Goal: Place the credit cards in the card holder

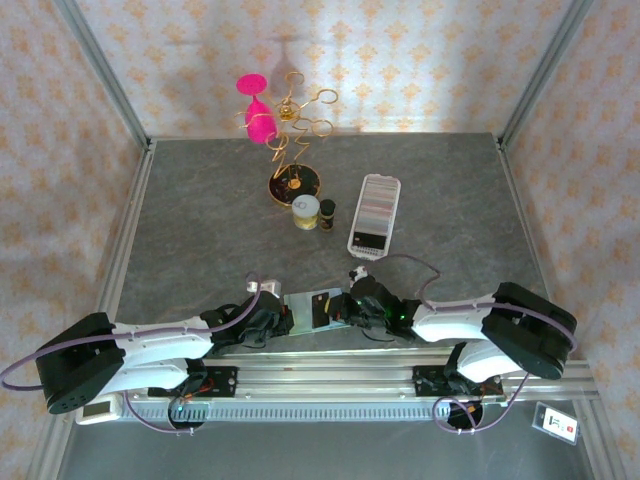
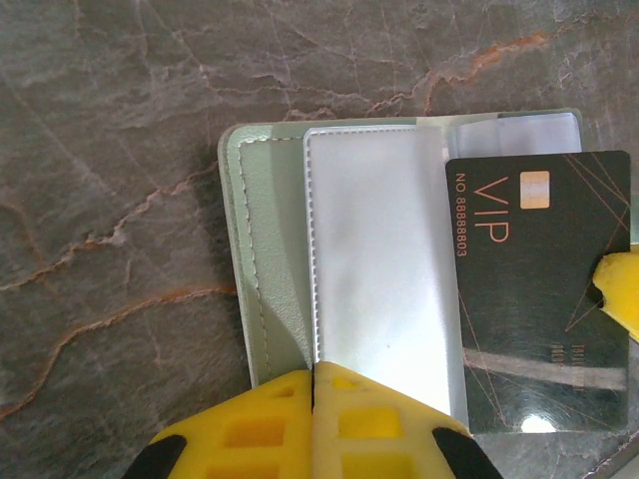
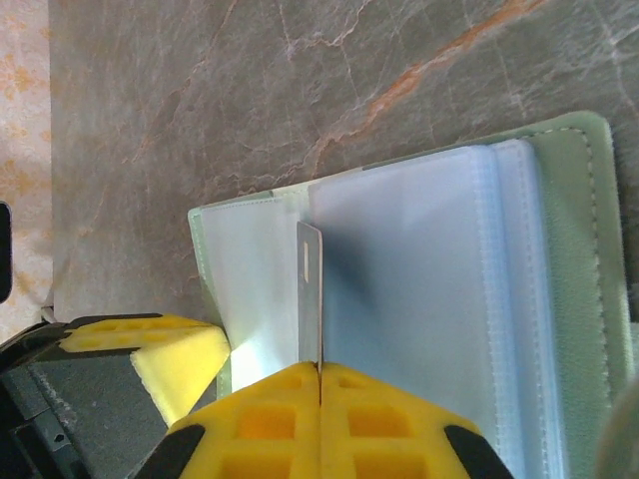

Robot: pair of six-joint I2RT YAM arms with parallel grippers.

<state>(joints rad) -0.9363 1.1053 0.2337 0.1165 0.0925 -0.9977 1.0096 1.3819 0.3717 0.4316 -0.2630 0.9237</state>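
One sage-green folding card holder [image 2: 268, 249], pinched by the left gripper [image 2: 313, 379], lies partly beneath one dark plastic credit card [image 2: 539, 299] clamped by the right gripper [image 3: 319, 371].

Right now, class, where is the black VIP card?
In the left wrist view the black VIP card sits at right over the open card holder, beside its clear sleeve, pinched by the right gripper.
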